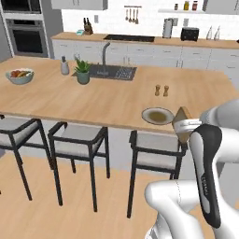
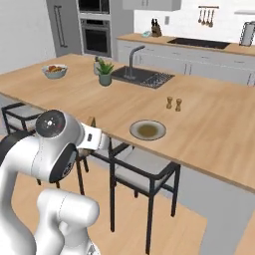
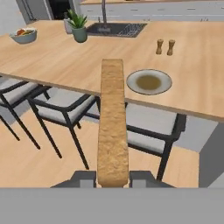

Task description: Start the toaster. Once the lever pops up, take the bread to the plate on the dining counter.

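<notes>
Rough tan bread (image 3: 113, 131) edge-on in hand (image 3: 113, 178), round grey plate (image 3: 149, 82) seemingly glazed

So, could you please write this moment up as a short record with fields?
held item: bread, edge-on between the fingers of the gripper
gripper state: shut on the bread
plate: on the dining counter near its front edge, nothing on it
bread position: short of the counter, above the stools
near the plate: two shakers
remaining step: set bread on plate
</notes>
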### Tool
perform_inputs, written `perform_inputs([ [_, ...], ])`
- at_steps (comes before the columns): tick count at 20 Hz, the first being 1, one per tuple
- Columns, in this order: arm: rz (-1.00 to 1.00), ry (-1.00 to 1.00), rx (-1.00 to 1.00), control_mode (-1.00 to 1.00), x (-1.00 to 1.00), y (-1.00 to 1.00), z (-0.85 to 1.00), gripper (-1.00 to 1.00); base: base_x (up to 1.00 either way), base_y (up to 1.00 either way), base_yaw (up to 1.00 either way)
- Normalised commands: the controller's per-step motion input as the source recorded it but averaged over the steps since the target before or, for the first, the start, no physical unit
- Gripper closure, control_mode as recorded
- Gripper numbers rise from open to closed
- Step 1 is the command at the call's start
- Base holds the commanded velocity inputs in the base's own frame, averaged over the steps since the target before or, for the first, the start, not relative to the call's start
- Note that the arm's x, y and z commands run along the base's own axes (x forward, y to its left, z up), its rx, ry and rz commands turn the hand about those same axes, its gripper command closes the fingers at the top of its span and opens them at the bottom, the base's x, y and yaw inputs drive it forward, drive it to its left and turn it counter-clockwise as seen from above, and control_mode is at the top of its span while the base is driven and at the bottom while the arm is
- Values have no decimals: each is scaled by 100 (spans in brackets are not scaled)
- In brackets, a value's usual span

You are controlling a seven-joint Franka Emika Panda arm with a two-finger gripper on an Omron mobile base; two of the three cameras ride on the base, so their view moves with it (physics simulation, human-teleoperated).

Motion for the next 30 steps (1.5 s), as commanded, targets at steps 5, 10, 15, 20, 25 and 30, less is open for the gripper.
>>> perform_inputs([
  [5,0,0,0,100,0,0,0,100,47,86,-45],
  [10,0,0,0,100,0,0,0,100,69,24,-37],
  [15,0,0,0,100,0,0,0,100,61,0,-25],
  [20,0,0,0,100,0,0,0,100,68,5,-14],
  [25,0,0,0,100,0,0,0,100,91,10,-9],
  [30,0,0,0,100,0,0,0,100,22,0,0],
])
